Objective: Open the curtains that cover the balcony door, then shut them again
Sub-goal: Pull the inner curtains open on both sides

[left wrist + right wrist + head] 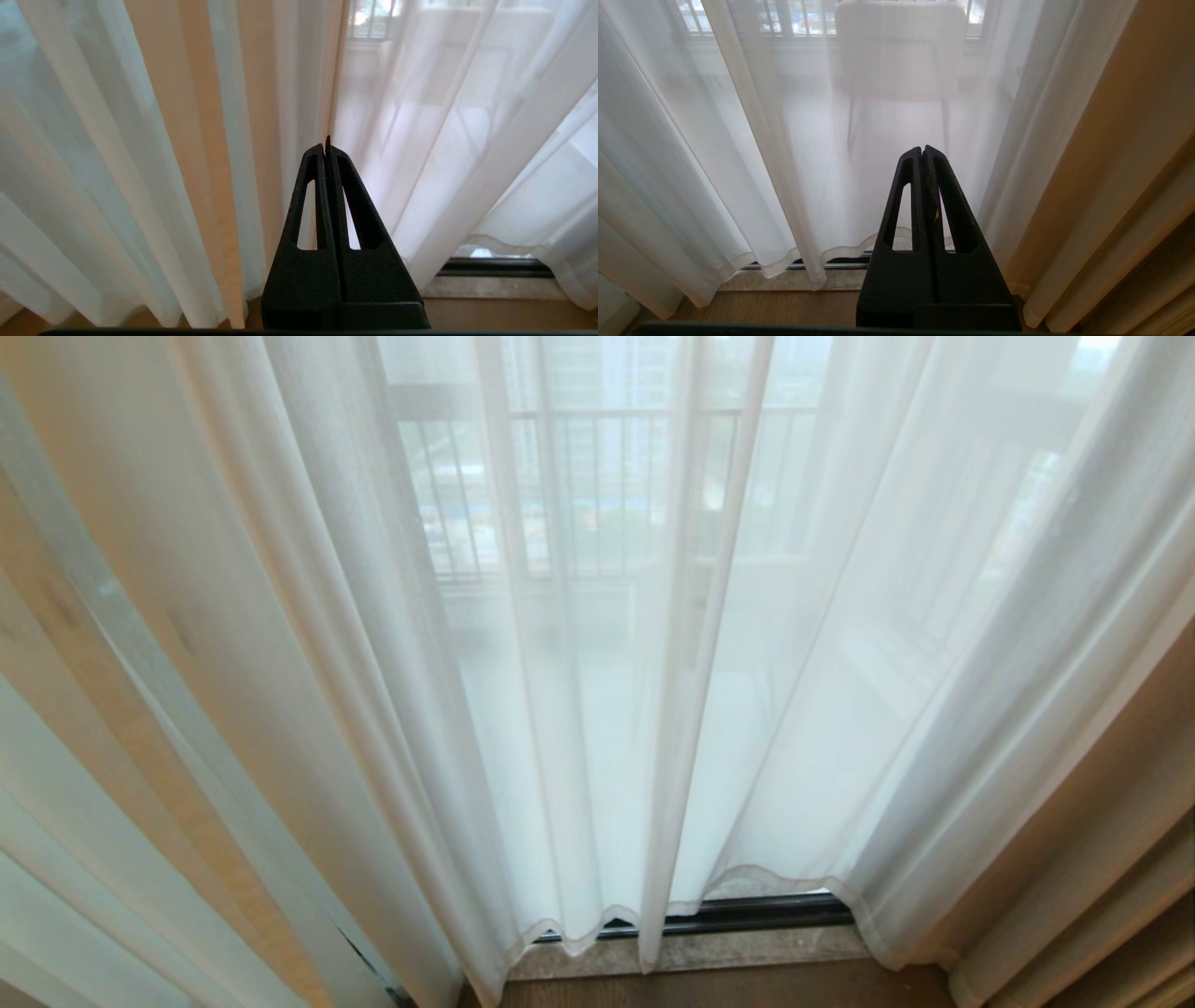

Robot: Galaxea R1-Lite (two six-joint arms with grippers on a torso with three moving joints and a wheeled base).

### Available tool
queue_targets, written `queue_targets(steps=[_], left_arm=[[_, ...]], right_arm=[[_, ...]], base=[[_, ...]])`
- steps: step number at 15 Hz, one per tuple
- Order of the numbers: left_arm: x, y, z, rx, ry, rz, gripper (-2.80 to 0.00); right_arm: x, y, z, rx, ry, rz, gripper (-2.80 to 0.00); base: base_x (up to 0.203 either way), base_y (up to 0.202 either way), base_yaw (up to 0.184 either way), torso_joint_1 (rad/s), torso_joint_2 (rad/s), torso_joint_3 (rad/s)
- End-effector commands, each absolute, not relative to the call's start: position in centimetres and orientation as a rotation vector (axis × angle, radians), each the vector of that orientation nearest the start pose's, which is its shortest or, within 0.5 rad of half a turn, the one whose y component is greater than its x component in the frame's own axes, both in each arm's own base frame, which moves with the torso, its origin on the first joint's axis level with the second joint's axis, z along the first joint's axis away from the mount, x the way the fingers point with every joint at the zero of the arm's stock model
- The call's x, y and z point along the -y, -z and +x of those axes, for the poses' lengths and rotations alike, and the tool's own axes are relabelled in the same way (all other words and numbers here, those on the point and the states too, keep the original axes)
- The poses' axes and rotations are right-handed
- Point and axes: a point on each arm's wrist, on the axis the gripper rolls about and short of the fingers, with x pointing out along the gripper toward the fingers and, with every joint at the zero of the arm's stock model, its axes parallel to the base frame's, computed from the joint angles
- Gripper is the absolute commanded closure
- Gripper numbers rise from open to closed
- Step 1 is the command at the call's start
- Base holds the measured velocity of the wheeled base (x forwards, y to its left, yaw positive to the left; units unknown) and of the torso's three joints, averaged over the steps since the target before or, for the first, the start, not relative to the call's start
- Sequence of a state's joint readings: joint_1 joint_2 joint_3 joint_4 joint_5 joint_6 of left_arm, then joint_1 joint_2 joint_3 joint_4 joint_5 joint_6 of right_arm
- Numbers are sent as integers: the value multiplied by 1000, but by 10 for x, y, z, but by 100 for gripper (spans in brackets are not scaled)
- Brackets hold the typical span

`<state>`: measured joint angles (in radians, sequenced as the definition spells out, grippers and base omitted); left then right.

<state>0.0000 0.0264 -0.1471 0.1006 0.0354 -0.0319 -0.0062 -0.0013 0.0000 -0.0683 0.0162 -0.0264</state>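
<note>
Sheer white curtains hang drawn together across the balcony door, and their two panels meet near the middle of the head view. Only the door's dark bottom track shows under the wavy hems; the glass lies behind the fabric. Neither arm shows in the head view. My left gripper is shut and empty, pointing at the folds of the left curtain panel, short of the fabric. My right gripper is shut and empty too, facing the right curtain panel from a little way back.
Thick beige drapes hang at both sides. Through the sheer fabric I see a balcony railing and a chair. A stone sill and wooden floor lie below the hems.
</note>
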Motion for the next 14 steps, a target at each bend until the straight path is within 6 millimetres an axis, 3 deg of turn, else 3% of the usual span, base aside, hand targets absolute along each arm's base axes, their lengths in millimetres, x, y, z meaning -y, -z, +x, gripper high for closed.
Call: queue_targets(steps=[1,4,8,14], left_arm=[[-2,-125,-35,38,-80,-33,0],[-6,-145,-37,45,-290,-30,0],[-11,-149,-39,20,-536,51,0],[-13,-153,-30,-49,-637,81,0]], right_arm=[[-1,-83,-23,69,-11,-30,0],[-1,-83,-23,69,-10,-30,0],[-1,-83,-23,69,-10,-28,0],[-1,-83,-23,69,-10,-28,0]], base=[[0,0,0,0,0,0],[0,0,0,0,0,0],[0,0,0,0,0,0],[0,0,0,0,0,0]])
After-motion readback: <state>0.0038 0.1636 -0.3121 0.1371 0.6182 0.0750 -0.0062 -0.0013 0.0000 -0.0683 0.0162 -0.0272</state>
